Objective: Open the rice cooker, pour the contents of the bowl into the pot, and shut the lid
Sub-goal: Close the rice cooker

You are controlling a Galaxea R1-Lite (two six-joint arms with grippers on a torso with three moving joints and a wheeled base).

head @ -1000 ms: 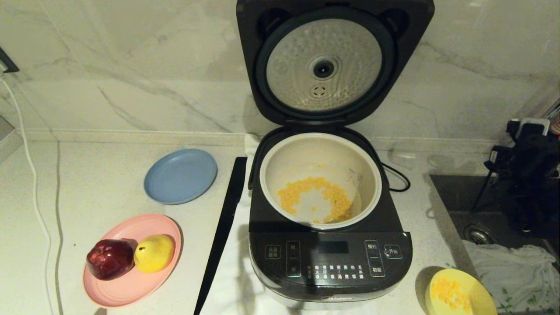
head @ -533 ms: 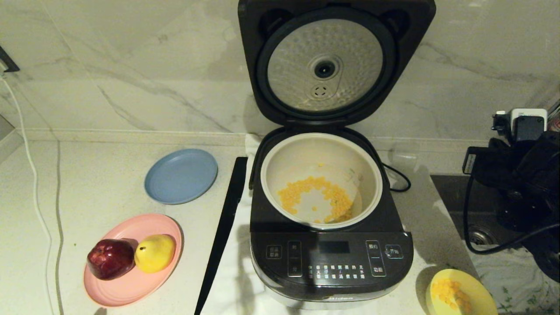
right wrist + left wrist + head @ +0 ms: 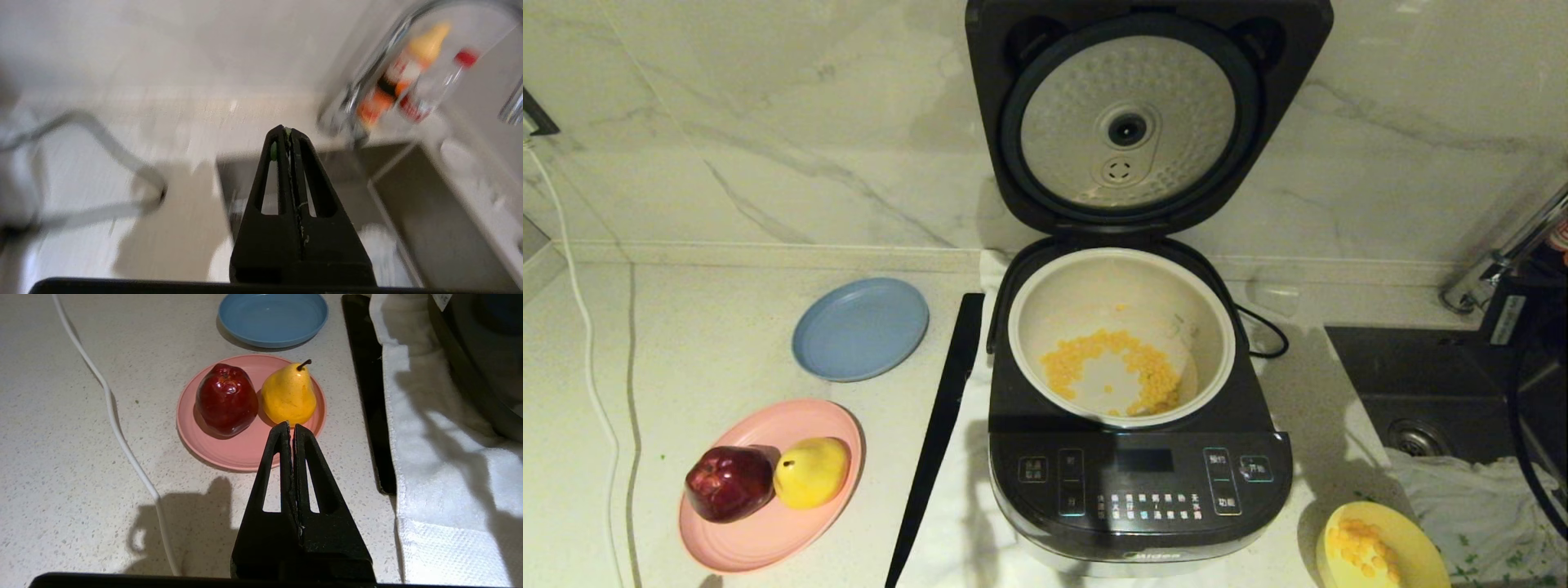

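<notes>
Right gripper (image 3: 289, 132): jaws pressed together, holding nothing; out at the right edge of the scene, above the sink (image 3: 408, 212) and near the tap (image 3: 367, 81). Its wrist view is smeared, which suggests the arm is in motion.

Left gripper (image 3: 291, 428): jaws pressed together, empty; parked low over the tabletop (image 3: 81, 416), just short of the pink plate (image 3: 229, 453) carrying a red apple (image 3: 226, 399) and a yellow pear (image 3: 289, 396).

Rice cooker (image 3: 1139, 482): centre of the tabletop, standing on a white cloth (image 3: 429, 457).

Lid (image 3: 1147, 114): raised fully upright against the marble wall, dimpled silver underside facing forward, leaving the pot mouth unobstructed.

Pot (image 3: 1121, 269): seated in the cooker; a loose ring of yellow kernels (image 3: 1111, 367) lies on its floor.

Bowl (image 3: 1380, 547): set down upright on the tabletop at the cooker's front right corner, near the sink edge; some kernels remain inside it, so the pour looks incomplete or only partly emptied.

Blue plate (image 3: 860, 328): bare, left of the cooker, behind the pink plate.

Black strip (image 3: 939, 425): long and flat, lying along the cooker's left side.

Status, by judgement: opening done, pouring largely done, closing not yet done. Whichever arm reaches for the lid must push it forward from its upright rest.
</notes>
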